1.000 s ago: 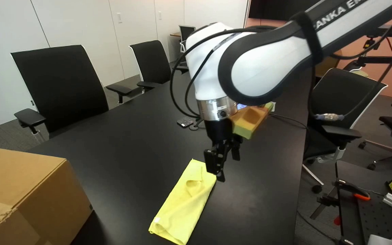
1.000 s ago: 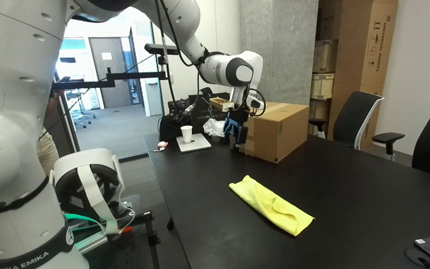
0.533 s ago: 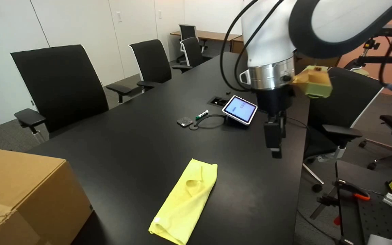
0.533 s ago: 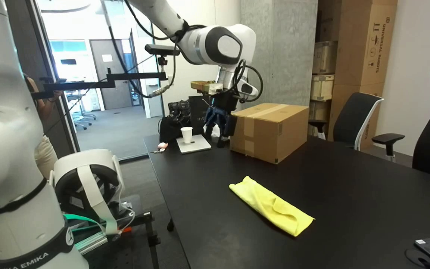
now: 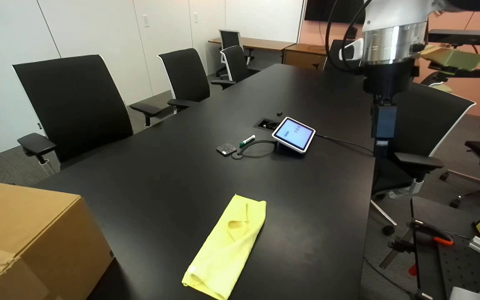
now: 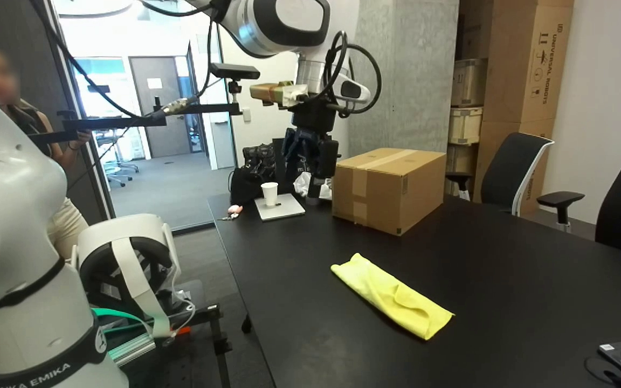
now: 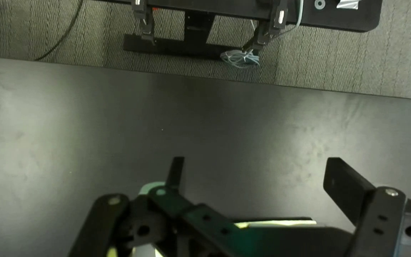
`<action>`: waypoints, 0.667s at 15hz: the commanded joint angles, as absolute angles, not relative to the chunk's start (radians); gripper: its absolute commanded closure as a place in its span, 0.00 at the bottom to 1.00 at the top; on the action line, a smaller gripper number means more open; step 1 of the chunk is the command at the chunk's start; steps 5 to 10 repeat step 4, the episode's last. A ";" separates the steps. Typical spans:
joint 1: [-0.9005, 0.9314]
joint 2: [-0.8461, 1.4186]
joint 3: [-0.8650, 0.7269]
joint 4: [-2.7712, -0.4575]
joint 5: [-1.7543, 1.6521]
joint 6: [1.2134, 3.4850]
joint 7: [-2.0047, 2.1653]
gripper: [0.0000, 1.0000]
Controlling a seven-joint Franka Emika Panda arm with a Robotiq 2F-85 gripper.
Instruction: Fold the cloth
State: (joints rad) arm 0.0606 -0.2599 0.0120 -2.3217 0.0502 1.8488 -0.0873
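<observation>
Cloth (image 5: 224, 252) lies on the desk (image 5: 161, 187), in an exterior view: pale yellow, folded to a narrow strip, one puckered pocket toward its far end. Strip runs slantwise between the cardboard box (image 5: 65, 246), lower left, and the right-hand desk edge. Farther along the desk: tablet (image 5: 294, 134) with its screen lit, marker (image 5: 247, 141), small dark square (image 5: 226, 149). End effector (image 5: 382, 148) hangs in the air, in line with the right-hand edge, well apart from the cloth; seen side-on, spread not readable from here.

In an exterior view, white cup (image 6: 269, 193) on a flat silver slab (image 6: 286, 210), near the desk's far left corner. Box stands toward the far edge. Cloth lies nearer than the box, well in from the left edge, creased along its length. End effector up in the air, left of the box in frame.

Wrist view: fingers (image 7: 346, 187) wide apart, desk surface showing between them. Desk edge runs straight across, patterned carpet (image 7: 334, 64) beyond. Pale yellow sliver (image 7: 280, 223) at bottom, mostly hidden; cannot tell if cloth.
</observation>
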 commanded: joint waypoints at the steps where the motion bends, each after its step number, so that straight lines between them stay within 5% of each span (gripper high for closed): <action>1: 0.051 -0.273 0.007 -2.325 0.057 1.855 -0.104 0.00; 10: 0.049 -0.284 -0.003 -2.330 0.060 1.864 -0.118 0.00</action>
